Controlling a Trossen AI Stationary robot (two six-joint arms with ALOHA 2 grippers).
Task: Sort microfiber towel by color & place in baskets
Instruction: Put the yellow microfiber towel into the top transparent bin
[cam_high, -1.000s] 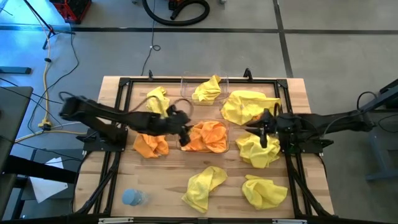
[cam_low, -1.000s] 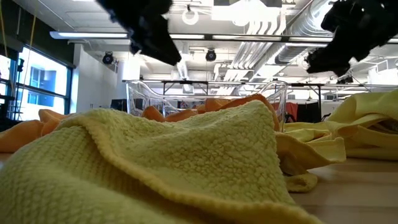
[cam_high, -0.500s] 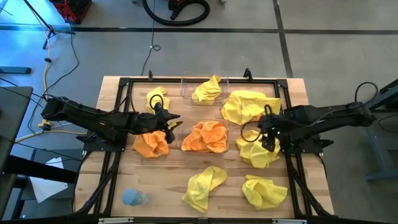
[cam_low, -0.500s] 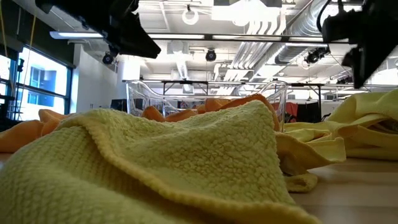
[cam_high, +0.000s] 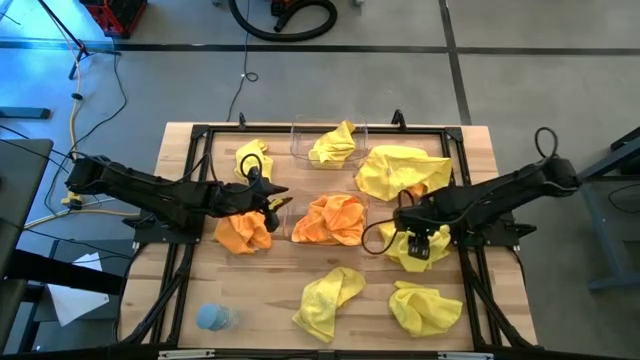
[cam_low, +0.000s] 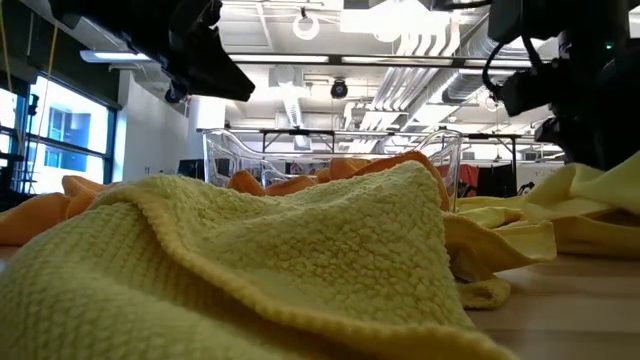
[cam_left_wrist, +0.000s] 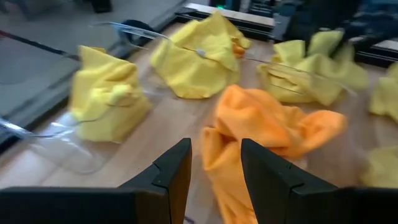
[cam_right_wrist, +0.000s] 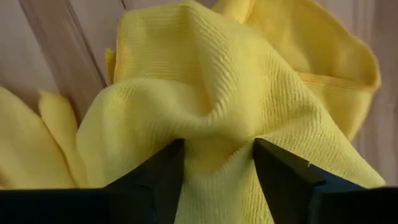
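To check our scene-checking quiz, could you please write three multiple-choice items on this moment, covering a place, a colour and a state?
1. Where is the right gripper?
A. down on a yellow towel beside the near basket
B. inside that basket
C. off the table

2. What colour is the towel in the near basket?
A. yellow
B. blue
C. orange

3. How are the left gripper jaws?
A. shut on a towel
B. open, empty
C. out of view

Answers: A, its wrist view shows yellow folds between its jaws; C, the orange towel fills it; B, the left wrist view shows a bare gap.
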